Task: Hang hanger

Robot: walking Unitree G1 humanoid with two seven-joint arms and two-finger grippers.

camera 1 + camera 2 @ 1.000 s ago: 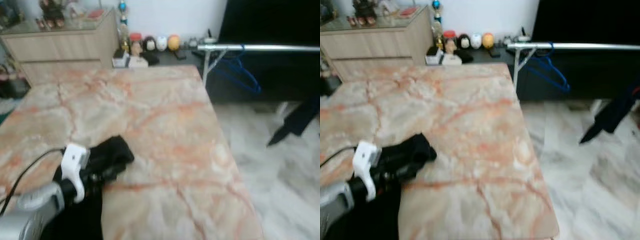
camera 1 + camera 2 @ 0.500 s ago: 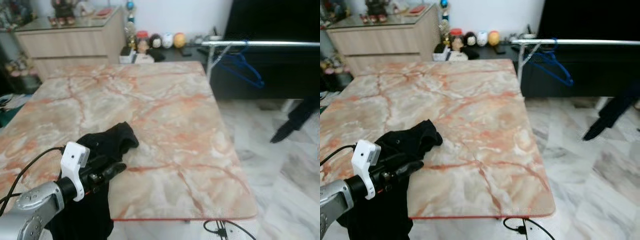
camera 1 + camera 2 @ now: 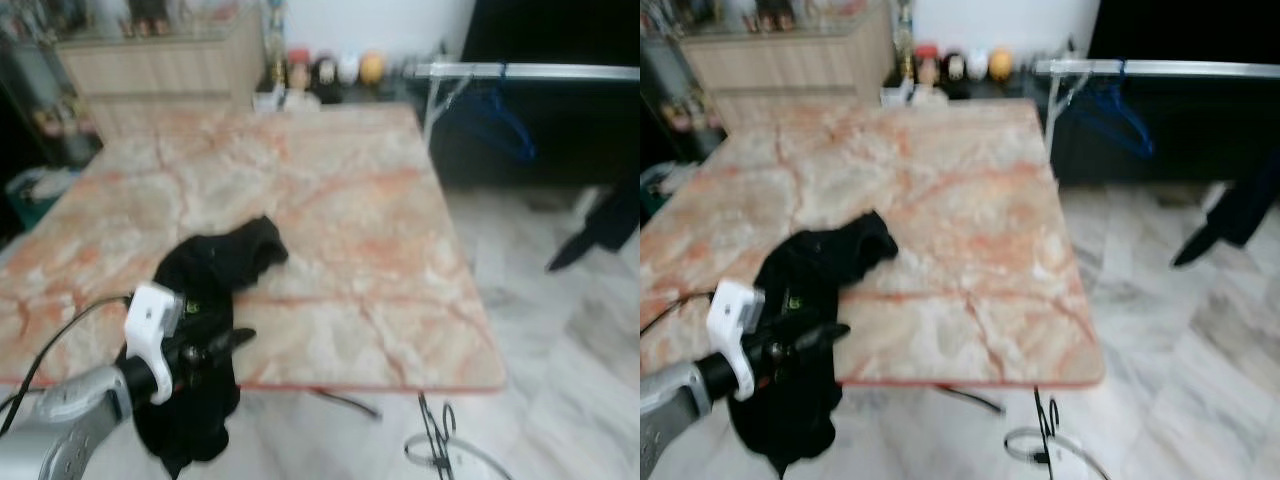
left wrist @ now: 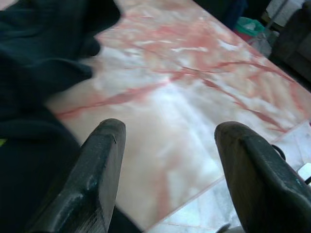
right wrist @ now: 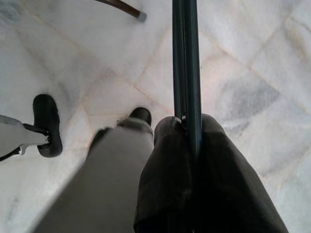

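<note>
My right gripper point(image 5: 192, 141) is clamped on a thin dark green bar that I take to be the hanger point(image 5: 184, 63), held low over the pale marble floor point(image 5: 252, 58) with the arm hanging at my side — so the task's thing is already in hand, down on my right. My left gripper point(image 4: 167, 160) has its fingers spread wide apart, hovering over the near edge of the pink marble table point(image 3: 340, 200), just beside a black garment point(image 3: 215, 270) that drapes over that edge. Far to the right stands the silver clothes rail point(image 3: 540, 71), with a blue hanger point(image 3: 500, 115) already hooked on it, well apart from me. I judge this the carry step: hanger gripped, rail not yet reached. The next move calls for walking round the table's right side toward the rail, then raising the right arm so the hook clears the bar — the frames are blurred, so I'd steady up first.
</note>
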